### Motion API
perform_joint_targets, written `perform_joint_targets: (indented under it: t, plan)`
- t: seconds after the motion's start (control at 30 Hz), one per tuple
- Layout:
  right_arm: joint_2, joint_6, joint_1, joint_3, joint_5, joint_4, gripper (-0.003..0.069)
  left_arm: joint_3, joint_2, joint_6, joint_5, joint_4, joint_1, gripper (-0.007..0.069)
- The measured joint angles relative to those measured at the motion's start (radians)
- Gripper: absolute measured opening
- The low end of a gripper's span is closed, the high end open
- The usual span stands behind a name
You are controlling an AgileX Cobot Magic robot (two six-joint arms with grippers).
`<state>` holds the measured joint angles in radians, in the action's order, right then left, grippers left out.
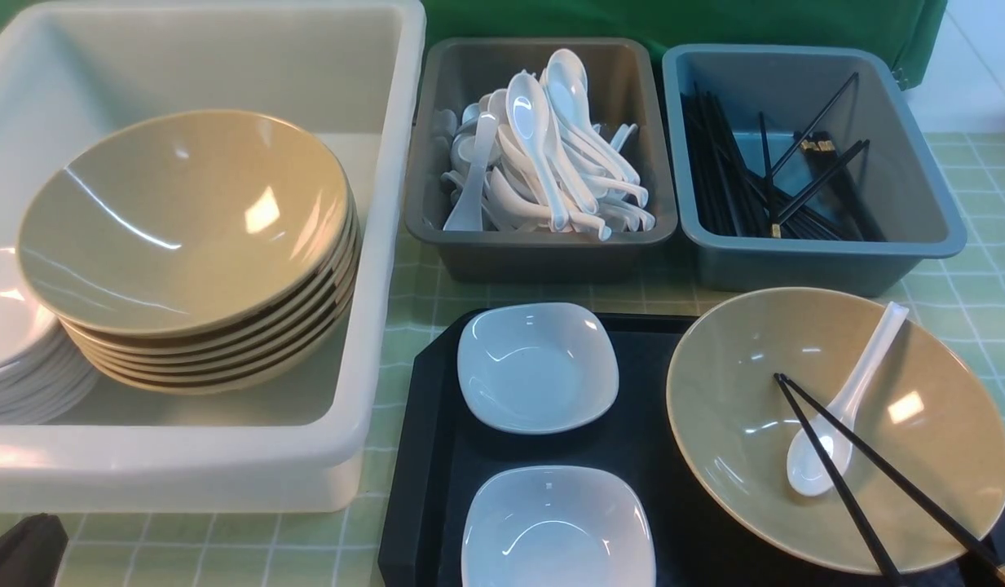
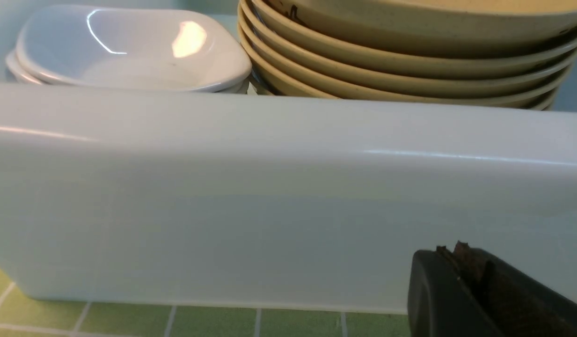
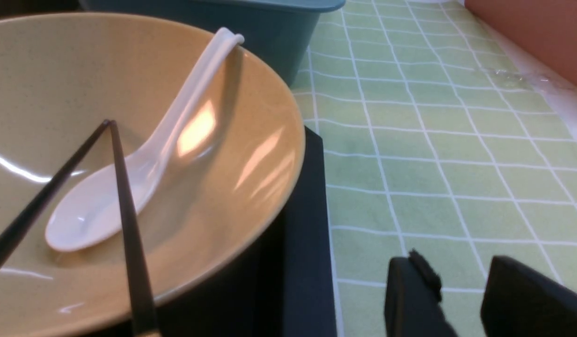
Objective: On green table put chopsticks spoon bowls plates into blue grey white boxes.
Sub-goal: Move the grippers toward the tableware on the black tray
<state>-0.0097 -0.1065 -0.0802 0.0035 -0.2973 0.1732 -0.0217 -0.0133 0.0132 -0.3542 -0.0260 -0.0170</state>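
Left pincer (image 2: 459,256) clenched, white box (image 2: 269,187) wall directly ahead; right pincer (image 3: 456,274) parted, empty, black tray (image 3: 309,224) beside.

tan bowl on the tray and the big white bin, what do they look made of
Tan bowl: probably glazed ceramic, possibly melamine; glossy, finely speckled, with sharp light reflections. White bin: likely moulded plastic; smooth semi-gloss walls, thick rolled rim, soft highlights.
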Motion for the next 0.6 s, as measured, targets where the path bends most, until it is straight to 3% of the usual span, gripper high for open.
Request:
perform_joint_targets:
  t: [0.6]
  plan:
    - [0.0, 0.0, 0.0, 0.011, 0.07, -0.003, 0.0236, 0.0, 0.0, -0.007, 0.0, -0.023, 0.0, -0.0001]
